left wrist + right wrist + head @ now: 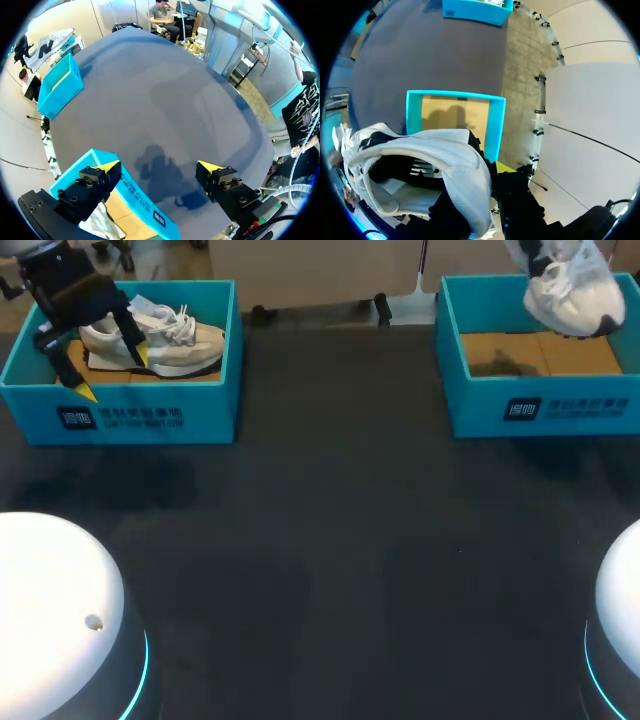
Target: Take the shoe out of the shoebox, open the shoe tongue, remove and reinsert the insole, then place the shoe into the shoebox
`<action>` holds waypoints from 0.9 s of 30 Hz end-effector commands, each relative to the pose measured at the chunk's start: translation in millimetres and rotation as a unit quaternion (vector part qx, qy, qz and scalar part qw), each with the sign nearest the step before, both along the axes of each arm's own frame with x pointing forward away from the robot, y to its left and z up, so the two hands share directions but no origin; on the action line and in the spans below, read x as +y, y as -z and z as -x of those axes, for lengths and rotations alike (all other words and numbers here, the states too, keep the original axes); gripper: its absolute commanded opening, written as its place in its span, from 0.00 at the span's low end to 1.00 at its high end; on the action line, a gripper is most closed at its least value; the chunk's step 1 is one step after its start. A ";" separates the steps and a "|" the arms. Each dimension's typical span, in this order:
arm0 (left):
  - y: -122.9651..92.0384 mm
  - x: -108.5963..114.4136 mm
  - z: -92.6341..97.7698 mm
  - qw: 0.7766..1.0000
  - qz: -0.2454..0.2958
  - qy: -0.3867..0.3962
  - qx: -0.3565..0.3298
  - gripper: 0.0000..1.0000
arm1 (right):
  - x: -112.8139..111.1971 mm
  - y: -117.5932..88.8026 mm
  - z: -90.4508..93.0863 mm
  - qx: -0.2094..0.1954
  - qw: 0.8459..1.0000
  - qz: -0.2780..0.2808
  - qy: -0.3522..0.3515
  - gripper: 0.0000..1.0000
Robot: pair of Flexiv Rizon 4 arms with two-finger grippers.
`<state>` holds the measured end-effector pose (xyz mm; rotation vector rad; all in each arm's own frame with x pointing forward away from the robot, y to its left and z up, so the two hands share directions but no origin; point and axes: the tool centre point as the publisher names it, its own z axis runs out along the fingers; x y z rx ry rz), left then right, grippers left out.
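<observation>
White sneaker (572, 292), black trim: held in the air over the far end of the right shoebox (540, 405), clear of its brown cardboard floor, i.e. step 1 (take shoe out) looks underway or just done on this side. Right wrist view: sneaker (420, 165) lies across the right fingers (502, 169), opening toward the camera, w/ the emptied box directly beneath. One yellow tip shows beside the upper; the other is hidden behind the shoe. Since the shoe hangs unsupported, the fingers are judged closed on it, prob. at the collar or heel, which would leave tongue and insole reachable for the next steps.

Beige sneaker (175, 340): lying inside the left shoebox (130, 415), toe toward the box's right wall. Left fingers (107, 166) spread wide, holding nothing, poised over the heel end; in the wrist view one tip sits above the box interior, the other outside the teal wall. Likely a pre-grasp straddle.

Both boxes stand well apart at the far corners of the dark tabletop (340, 540), leaving the centre as work area.
</observation>
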<state>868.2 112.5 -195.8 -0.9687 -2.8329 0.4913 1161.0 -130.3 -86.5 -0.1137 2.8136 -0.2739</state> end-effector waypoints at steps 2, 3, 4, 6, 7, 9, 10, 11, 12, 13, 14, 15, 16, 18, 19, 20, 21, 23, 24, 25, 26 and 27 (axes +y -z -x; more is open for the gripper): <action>0.2 0.4 0.5 1.000 -0.001 0.000 -0.001 1.00 | -2.8 -1.0 0.7 0.001 1.000 -0.003 -0.002 0.00; 0.2 0.4 0.5 1.000 -0.001 0.000 -0.001 1.00 | -2.8 -1.0 0.7 0.001 1.000 -0.003 -0.002 0.00; 0.2 0.4 0.5 1.000 -0.001 0.000 -0.001 1.00 | -2.8 -1.0 0.7 0.001 1.000 -0.003 -0.002 0.00; 0.2 0.4 0.5 1.000 -0.001 0.000 -0.001 1.00 | -2.8 -1.0 0.7 0.001 1.000 -0.003 -0.002 0.00; 0.2 0.4 0.5 1.000 -0.001 0.000 -0.001 1.00 | -2.8 -1.0 0.7 0.001 1.000 -0.003 -0.002 0.00; 0.2 0.4 0.5 1.000 -0.001 0.000 -0.001 1.00 | -2.8 -1.0 0.7 0.001 1.000 -0.003 -0.002 0.00; 0.2 0.4 0.5 1.000 -0.001 0.000 -0.001 1.00 | -2.8 -1.0 0.7 0.001 1.000 -0.003 -0.002 0.00; 0.2 0.4 0.5 1.000 -0.001 0.000 -0.001 1.00 | -14.9 2.2 -3.3 -0.003 0.999 -0.021 0.026 0.00; 0.2 0.4 0.5 1.000 -0.001 0.000 -0.001 1.00 | -24.5 4.7 -6.4 -0.002 0.999 -0.014 0.044 0.00; 0.2 0.4 0.5 1.000 -0.001 0.000 -0.001 1.00 | -35.0 5.6 -8.8 -0.007 0.998 -0.018 0.056 0.00; 0.2 0.4 0.5 1.000 -0.001 0.000 -0.001 1.00 | -44.2 5.5 -10.5 -0.011 0.997 -0.023 0.072 0.00; 0.2 0.4 0.5 1.000 -0.001 0.000 -0.001 1.00 | -52.9 5.8 -12.7 -0.012 0.997 -0.013 0.079 0.00; 0.2 0.4 0.5 1.000 -0.001 0.000 -0.001 1.00 | -58.6 5.1 -13.8 -0.015 0.996 -0.010 0.084 0.00; 0.2 0.4 0.5 1.000 -0.001 0.000 -0.001 1.00 | -72.5 6.1 -17.1 -0.017 0.995 -0.004 0.098 0.00; 0.2 0.4 0.5 1.000 -0.001 0.000 -0.001 1.00 | -79.4 7.4 -18.6 -0.014 0.993 -0.001 0.114 0.00; 0.2 0.4 0.5 1.000 -0.001 0.000 -0.001 1.00 | -85.1 8.2 -18.6 -0.015 0.991 -0.004 0.130 0.00; 0.2 0.4 0.5 1.000 -0.001 0.000 -0.001 1.00 | -91.2 9.2 -18.1 -0.013 0.987 0.002 0.160 0.00; 0.2 0.4 0.5 1.000 -0.001 0.000 -0.001 1.00 | -102.2 10.9 -14.2 -0.021 0.973 -0.015 0.229 0.00; 0.2 0.4 0.5 1.000 -0.001 0.000 -0.001 1.00 | -107.4 12.4 -11.7 -0.020 0.960 -0.013 0.278 0.00; 0.2 0.4 0.5 1.000 -0.001 0.000 -0.001 1.00 | -110.9 14.2 -8.0 -0.026 0.952 -0.021 0.303 0.00; 0.2 0.4 0.5 1.000 -0.001 0.000 -0.001 1.00 | -113.8 16.2 -4.5 -0.024 0.941 -0.022 0.337 0.00; 0.2 0.4 0.5 1.000 -0.001 0.000 -0.001 1.00 | -115.4 17.9 -2.3 -0.024 0.935 -0.029 0.353 0.00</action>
